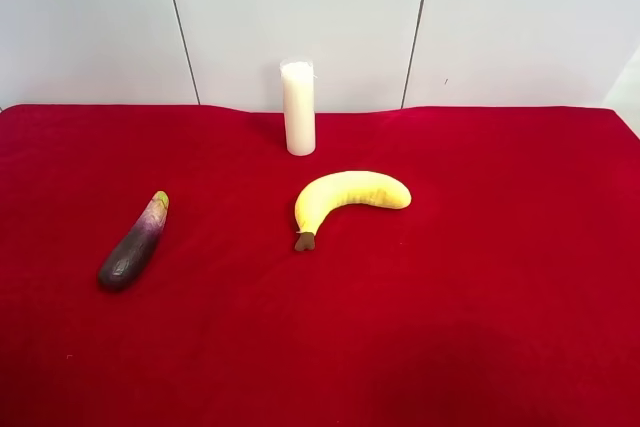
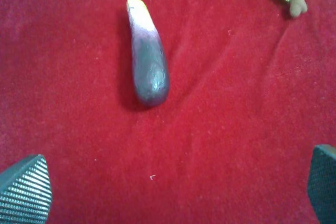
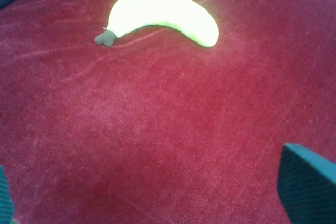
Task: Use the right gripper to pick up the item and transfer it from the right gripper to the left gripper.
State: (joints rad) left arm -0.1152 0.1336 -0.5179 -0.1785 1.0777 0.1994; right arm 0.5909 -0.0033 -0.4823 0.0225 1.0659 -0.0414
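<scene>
The eggplant (image 1: 133,242) lies flat and diagonal, green stem tip toward the candle (image 1: 298,107), both grippers spread empty.

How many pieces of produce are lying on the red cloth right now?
2. The eggplant lies toward the exterior high view's left; the banana lies near the middle, in front of the white candle. Nothing seems hidden.

- Red velvet cloth (image 1: 520,327): covering the whole tabletop, showing faint creases in the wrist views.
- White pillar candle (image 1: 298,107): standing upright on the cloth, near its back edge.
- Yellow banana (image 1: 350,195): lying on its side just in front of the candle, apart from it, its dark stem end pointing away from the candle.
- Pale panelled wall (image 1: 300,7): rising behind the candle.
</scene>
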